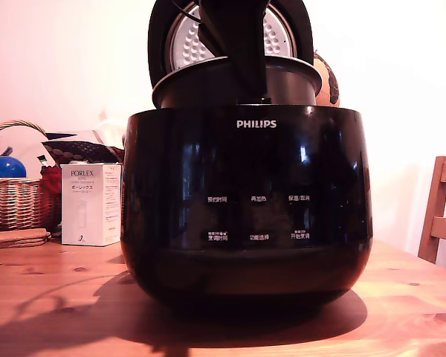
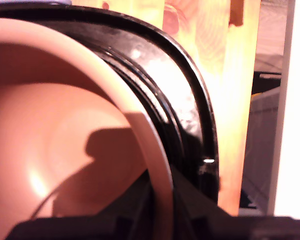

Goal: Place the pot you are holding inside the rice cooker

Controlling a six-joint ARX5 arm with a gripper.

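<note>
The rice cooker [image 1: 247, 208] is a big glossy black body with white PHILIPS lettering, standing mid-table in the exterior view. Its lid [image 1: 186, 37] is raised behind it and shows a dimpled silver plate. The pot [image 1: 201, 83] is dark and round, and its flared rim and upper wall stand a little above the cooker's opening. My gripper [image 1: 253, 93] comes down from above and is shut on the pot's rim. In the wrist view the fingers straddle the pale rim [image 2: 140, 125] of the pot, with my gripper [image 2: 162, 205] shut on it. The cooker's black inner edge [image 2: 190, 115] curves close around the pot.
On the wooden table [image 1: 59, 297], at the exterior view's left, are a white PORLEX box [image 1: 91, 204], a wicker basket [image 1: 15, 201] with a blue ball [image 1: 5, 167], and flat coasters [image 1: 16, 238]. A wooden chair [image 1: 440, 212] stands at the right.
</note>
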